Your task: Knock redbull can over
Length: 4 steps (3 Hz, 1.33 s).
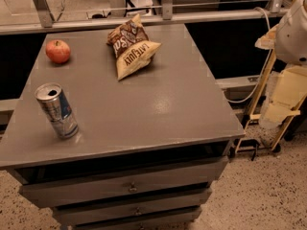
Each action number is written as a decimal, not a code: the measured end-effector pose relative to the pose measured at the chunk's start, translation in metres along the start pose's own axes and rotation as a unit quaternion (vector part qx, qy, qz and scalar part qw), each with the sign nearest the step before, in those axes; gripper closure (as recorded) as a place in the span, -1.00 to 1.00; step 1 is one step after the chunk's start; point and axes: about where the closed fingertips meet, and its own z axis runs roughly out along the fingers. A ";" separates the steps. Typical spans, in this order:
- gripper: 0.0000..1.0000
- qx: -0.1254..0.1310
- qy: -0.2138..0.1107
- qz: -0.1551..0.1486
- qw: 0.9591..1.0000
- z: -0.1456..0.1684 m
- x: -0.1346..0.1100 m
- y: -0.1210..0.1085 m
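Camera view looks down at an angle on a grey cabinet (168,99) with three shallow drawers (129,187) in its front, standing on a speckled floor (268,195). The redbull can (57,111) stands on its base near the front left corner of the cabinet top, its silver lid with the dark opening turned up toward the camera and its blue and silver panels showing on the side. A red apple (58,51) sits at the back left, well apart from the can. Near the back centre lies one snack bag, brown at the back and, at the front, yellow with dark lettering. The robot's arm (293,30) enters at the right edge as a white rounded housing held high, off to the side of the cabinet and not over its top. Below it hang pale cream parts, which I take to be the gripper (284,96), beside the cabinet's right side and far from the can, touching nothing on the top. Whether it is spread or closed I cannot tell. A metal rail (144,20) runs behind the cabinet.
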 end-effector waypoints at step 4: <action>-1.00 -0.040 -0.087 -0.154 0.983 0.068 -0.186 -0.004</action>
